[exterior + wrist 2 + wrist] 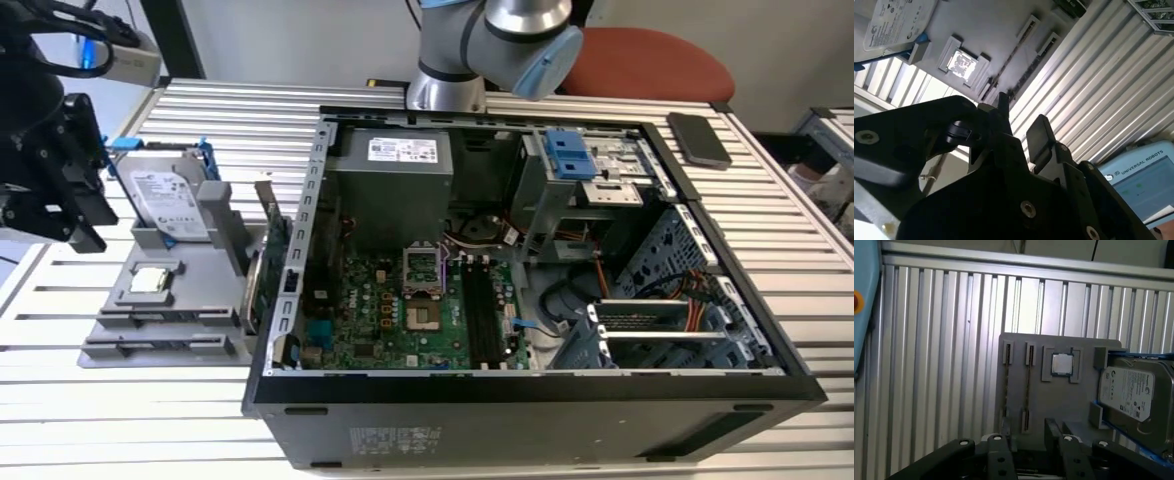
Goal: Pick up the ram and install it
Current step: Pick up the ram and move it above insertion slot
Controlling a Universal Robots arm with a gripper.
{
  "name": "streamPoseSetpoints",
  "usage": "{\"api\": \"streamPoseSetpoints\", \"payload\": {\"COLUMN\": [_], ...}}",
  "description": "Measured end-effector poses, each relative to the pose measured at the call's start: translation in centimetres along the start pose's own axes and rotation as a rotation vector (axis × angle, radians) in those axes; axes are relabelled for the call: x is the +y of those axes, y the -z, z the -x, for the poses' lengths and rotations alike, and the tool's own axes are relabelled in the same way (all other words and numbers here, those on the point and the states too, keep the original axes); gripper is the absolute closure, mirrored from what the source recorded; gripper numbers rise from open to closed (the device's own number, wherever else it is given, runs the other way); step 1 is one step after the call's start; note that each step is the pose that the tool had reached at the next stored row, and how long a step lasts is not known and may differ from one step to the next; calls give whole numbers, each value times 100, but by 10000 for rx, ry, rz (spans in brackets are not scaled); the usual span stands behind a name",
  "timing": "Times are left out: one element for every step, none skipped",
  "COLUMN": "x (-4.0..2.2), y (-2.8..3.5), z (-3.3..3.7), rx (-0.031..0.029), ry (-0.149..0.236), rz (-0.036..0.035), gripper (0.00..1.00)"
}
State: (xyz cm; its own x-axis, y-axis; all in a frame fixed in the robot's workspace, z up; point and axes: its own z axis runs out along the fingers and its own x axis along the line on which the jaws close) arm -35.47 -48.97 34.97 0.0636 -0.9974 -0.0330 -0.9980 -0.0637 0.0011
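The ram [1027, 387] is standing on its thin edge in a narrow slot of the grey holder plate [1054, 405], and in the first wrist view it is showing as a slim dark line between two small end clips. The gripper [1029, 435] is hovering above one end of this stick with its black fingers [1040, 131] spread apart, and nothing is sitting between them. On the same plate a square processor chip [1061, 364] is lying flat in its pocket just beside the ram, and past it a silver hard drive [1131, 392] is leaning in a blue frame. In the exterior view the plate is resting near the edge of the slatted aluminium bench [107, 420] on the exterior view's left, with a green expansion card [274, 265] standing upright at its side nearest to the open computer case [534, 400]. The case is occupying the middle of the bench, and its motherboard [387, 320] is lying flat inside with long black memory slots [481, 310]. A dark phone [698, 138] is lying near the bench's far corner on the exterior view's right.
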Motion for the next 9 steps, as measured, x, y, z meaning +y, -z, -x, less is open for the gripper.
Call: {"api": "streamPoseSetpoints", "payload": {"x": [0, -1, 0, 0, 0, 0, 0, 0, 0], "y": [-10, -21, -29, -34, -40, -51, -63, -77, -90], "z": [0, 0, 0, 0, 0, -1, -1, -2, -2], "rx": [0, 2, 2, 3, 3, 1, 3, 6, 7], "ry": [-6, -14, -21, -27, -31, -34, -36, -37, -37], "rz": [-3, -5, -8, -8, -13, -23, -27, -33, -45], "gripper": [0, 0, 0, 0, 0, 0, 0, 0, 0]}}
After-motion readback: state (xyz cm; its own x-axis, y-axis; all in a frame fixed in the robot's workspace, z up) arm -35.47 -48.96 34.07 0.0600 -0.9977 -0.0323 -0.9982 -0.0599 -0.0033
